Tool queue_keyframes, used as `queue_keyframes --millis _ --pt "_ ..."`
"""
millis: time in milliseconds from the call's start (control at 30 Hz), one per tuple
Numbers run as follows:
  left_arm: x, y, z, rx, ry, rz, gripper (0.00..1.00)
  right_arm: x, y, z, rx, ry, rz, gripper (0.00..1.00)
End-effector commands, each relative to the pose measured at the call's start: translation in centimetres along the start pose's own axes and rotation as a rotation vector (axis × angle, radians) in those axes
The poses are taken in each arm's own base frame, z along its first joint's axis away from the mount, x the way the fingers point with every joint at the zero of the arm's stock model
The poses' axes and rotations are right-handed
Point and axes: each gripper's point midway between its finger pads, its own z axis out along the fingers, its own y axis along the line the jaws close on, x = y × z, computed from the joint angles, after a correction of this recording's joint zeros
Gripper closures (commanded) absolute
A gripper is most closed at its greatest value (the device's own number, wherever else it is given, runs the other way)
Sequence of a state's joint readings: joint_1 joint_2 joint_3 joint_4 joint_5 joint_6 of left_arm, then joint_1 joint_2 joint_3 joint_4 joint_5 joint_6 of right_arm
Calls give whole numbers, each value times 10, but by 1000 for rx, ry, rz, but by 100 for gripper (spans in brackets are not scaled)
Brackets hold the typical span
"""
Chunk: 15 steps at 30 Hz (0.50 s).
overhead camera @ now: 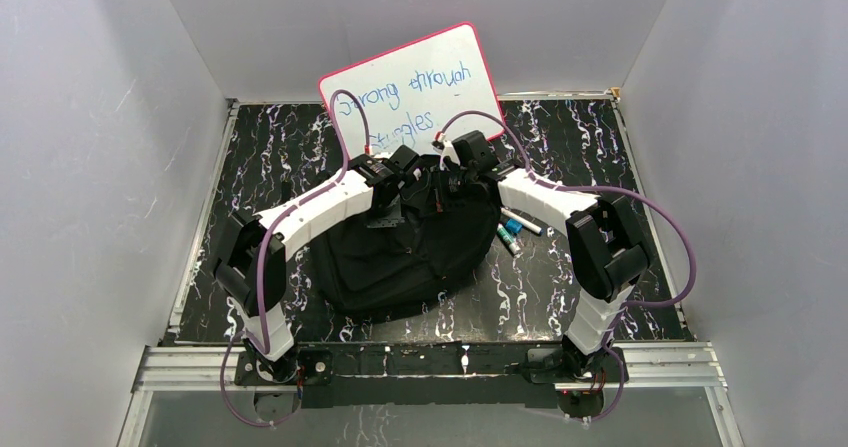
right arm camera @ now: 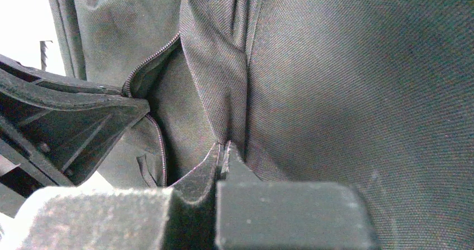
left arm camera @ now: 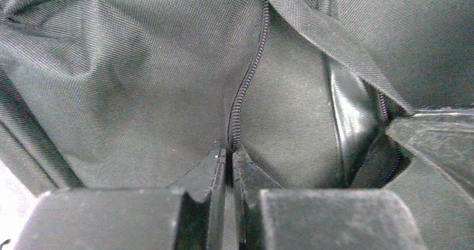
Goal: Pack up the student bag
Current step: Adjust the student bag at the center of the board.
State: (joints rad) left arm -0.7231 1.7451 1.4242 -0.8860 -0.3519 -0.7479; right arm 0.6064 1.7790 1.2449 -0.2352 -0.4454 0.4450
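Pink-rimmed whiteboard (overhead camera: 415, 82), far side of marbled table (overhead camera: 560, 297)

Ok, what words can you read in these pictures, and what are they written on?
"Strong through": top line, blue handwriting on the whiteboard.
"Struggles": second line on the same board, its first letters partly hidden, so that reading is a little unsure.
Markers: any print is too small to read.
Student bag: no readable label or brand in any view.

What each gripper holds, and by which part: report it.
Both hold the student bag: the left gripper pinches its zipper edge, the right gripper a fabric fold.
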Motion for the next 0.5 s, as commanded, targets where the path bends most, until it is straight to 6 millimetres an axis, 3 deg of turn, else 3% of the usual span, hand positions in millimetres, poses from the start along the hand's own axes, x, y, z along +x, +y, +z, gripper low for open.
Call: queue_keyframes --millis 0,200,333,467 --pt "-4 22 -13 -82 -31 26 100 -8 10 -14 -45 -44 4 100" --pt "-18 49 -27 -109 -83 -15 100 9 32 -17 -146 -33 54 100" --pt "-28 77 -32 -117 -93 -67 100 20 54 -11 -186 -11 44 100" --pt "-40 91 -42 -99 -127 -91 100 24 81 -1 -231 4 28 100"
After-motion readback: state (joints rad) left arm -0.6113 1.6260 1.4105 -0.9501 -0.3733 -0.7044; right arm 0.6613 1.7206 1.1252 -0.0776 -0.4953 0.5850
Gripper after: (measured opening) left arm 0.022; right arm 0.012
